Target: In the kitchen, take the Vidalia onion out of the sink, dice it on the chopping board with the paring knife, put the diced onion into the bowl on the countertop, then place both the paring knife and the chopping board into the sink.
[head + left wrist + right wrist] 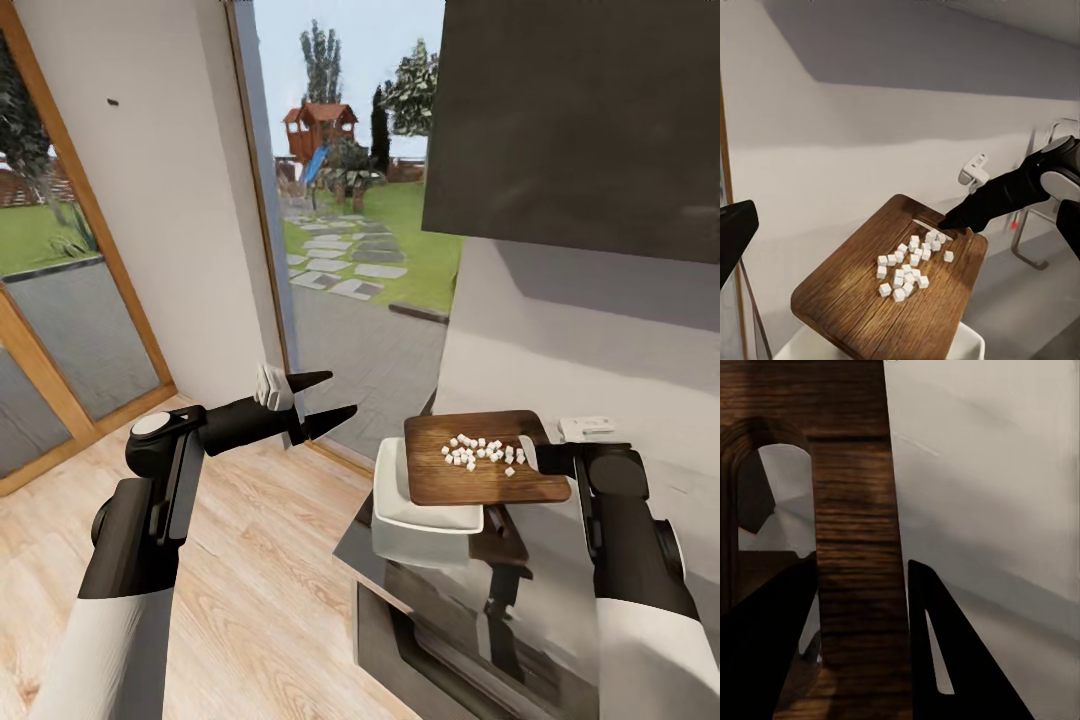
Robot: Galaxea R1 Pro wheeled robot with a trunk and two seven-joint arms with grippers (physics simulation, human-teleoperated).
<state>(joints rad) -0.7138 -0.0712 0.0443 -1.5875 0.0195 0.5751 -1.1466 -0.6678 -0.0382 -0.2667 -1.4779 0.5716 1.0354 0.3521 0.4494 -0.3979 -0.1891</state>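
My right gripper [535,457] is shut on the slot-handle end of the dark wooden chopping board [480,470], holding it in the air. Several white onion dice [483,452] lie near the board's middle. The board's free end hangs over the white bowl [420,525] at the end of the glossy countertop [540,620]. In the right wrist view, both fingers [952,660] clamp the board [855,547] beside its slot. My left gripper [320,400] is open and empty, in the air to the left of the bowl. The left wrist view shows the board [870,300], the dice [909,266] and the sink's chrome tap [1027,247]. The paring knife is out of view.
A white wall fitting [587,428] sits behind the board. A dark wall cabinet [580,120] hangs above the countertop. A glass door [360,230] opens onto a garden, and wooden floor [250,560] lies to the left of the counter's end.
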